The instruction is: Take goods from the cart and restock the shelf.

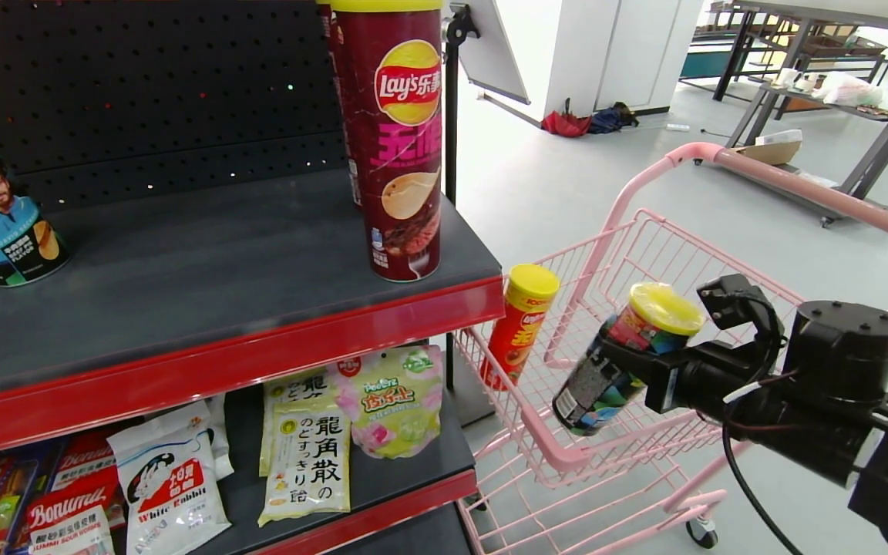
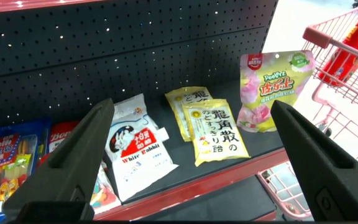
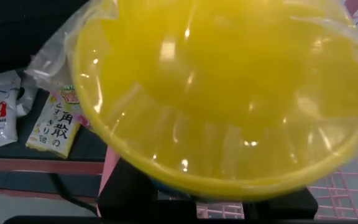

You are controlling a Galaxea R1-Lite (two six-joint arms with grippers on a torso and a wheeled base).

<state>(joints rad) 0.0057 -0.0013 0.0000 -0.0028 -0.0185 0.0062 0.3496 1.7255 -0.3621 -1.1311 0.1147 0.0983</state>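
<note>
right gripper [image 1: 629,358] clenched the chip can [image 1: 586,393] mid-body over the cart [image 1: 798,189]; likely light, stiff, slick. left gripper [image 2: 191,155] gaped.

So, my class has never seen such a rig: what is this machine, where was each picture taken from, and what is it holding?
It is a two-armed robot restocking a shop shelf. The head camera looks down: a maroon chip can stands on the upper shelf, candy bags lie below, a red chip can sits in the pink cart. Each wrist camera rides one arm. The right gripper holds a yellow-lidded chip can over the cart, lid close to its camera. The left gripper is open, facing the candy bags.
</note>
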